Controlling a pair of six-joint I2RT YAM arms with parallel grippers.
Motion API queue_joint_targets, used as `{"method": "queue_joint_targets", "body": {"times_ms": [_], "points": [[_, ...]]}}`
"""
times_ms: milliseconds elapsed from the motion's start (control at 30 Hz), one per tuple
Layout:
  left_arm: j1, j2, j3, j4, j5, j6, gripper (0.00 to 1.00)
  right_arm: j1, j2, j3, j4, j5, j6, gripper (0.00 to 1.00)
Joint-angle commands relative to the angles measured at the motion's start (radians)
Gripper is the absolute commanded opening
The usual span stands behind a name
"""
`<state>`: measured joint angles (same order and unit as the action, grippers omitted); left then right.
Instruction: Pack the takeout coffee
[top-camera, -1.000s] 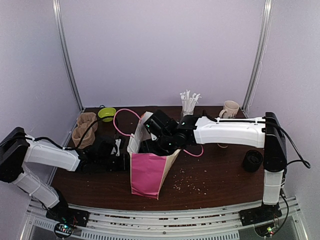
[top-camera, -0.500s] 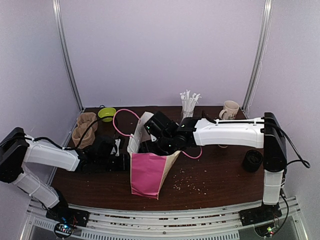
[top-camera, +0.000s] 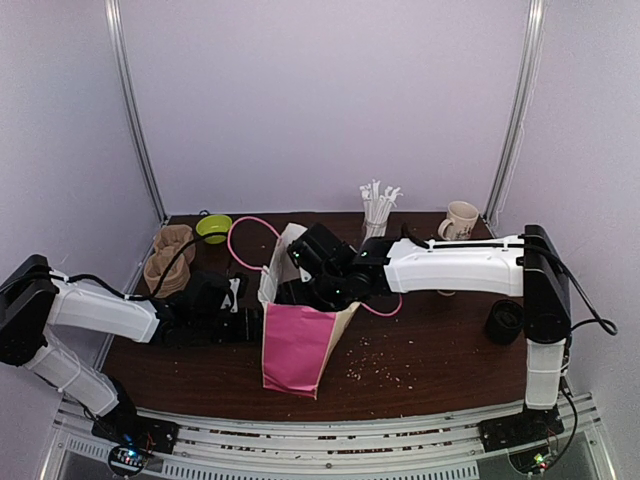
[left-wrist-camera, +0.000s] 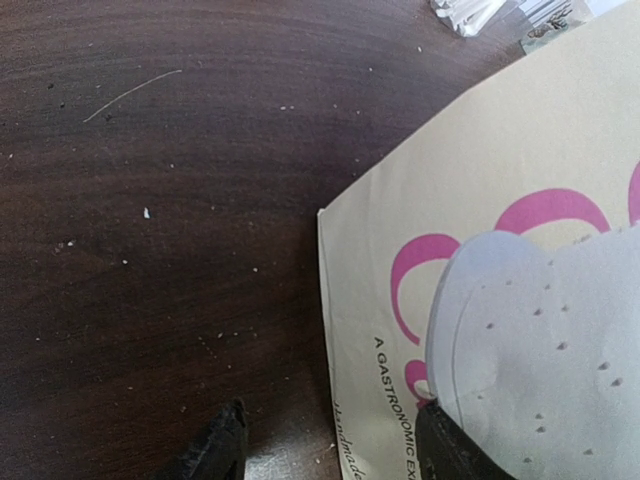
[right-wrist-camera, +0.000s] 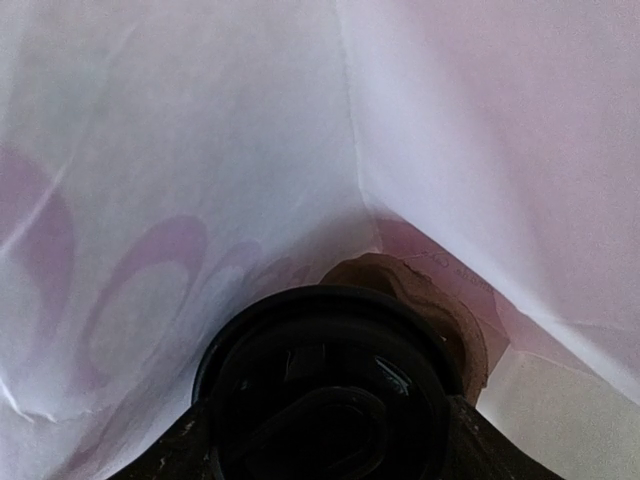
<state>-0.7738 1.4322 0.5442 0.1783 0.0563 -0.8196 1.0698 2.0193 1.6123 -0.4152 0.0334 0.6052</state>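
Note:
The takeout coffee shows in the right wrist view as a black lid (right-wrist-camera: 325, 390) held between my right gripper's (right-wrist-camera: 325, 445) fingers, down inside the paper bag's white interior (right-wrist-camera: 200, 150). A brown pulp piece (right-wrist-camera: 430, 295) lies just behind it in the bag. From above, the pink and cream bag (top-camera: 295, 350) stands upright mid-table, and my right gripper (top-camera: 308, 288) reaches into its open top; the cup itself is hidden there. My left gripper (top-camera: 238, 300) is at the bag's left side. In its wrist view the fingers (left-wrist-camera: 220, 450) stand apart, astride the bag's lower edge (left-wrist-camera: 345, 400).
A cream mug (top-camera: 461, 217) and a cup of white straws (top-camera: 377, 208) stand at the back right. A black lid stack (top-camera: 506, 320) sits by the right arm. Brown pulp carriers (top-camera: 168, 260), a green bowl (top-camera: 213, 227) and the bag's pink handle (top-camera: 250, 232) are at the back left.
My right gripper has moved a little left and lower into the bag's mouth with the coffee. The left arm and the bag have stayed put.

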Motion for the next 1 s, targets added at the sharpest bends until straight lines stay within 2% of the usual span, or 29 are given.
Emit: {"method": "queue_joint_targets", "body": {"times_ms": [0,133,233,300,500,767,967], "points": [[-0.013,-0.018,0.001,0.094,0.057,0.022,0.61,0.019,0.169,-0.094,-0.160,-0.085,0.002,0.49],[-0.013,-0.028,0.001,0.088,0.052,0.025,0.61,0.019,0.136,-0.064,-0.190,-0.065,0.000,0.56],[-0.014,-0.035,0.000,0.082,0.048,0.028,0.61,0.019,0.111,-0.027,-0.222,-0.039,-0.002,0.64],[-0.014,-0.038,-0.001,0.077,0.045,0.027,0.61,0.017,0.096,-0.002,-0.239,-0.024,-0.003,0.74],[-0.014,-0.047,-0.004,0.072,0.041,0.031,0.61,0.018,0.054,0.060,-0.266,0.014,0.010,0.88],[-0.014,-0.062,-0.002,0.058,0.033,0.043,0.62,0.018,0.002,0.121,-0.282,0.034,0.022,1.00],[-0.013,-0.070,0.000,0.048,0.030,0.042,0.62,0.017,-0.044,0.143,-0.296,0.041,0.030,1.00]]}}
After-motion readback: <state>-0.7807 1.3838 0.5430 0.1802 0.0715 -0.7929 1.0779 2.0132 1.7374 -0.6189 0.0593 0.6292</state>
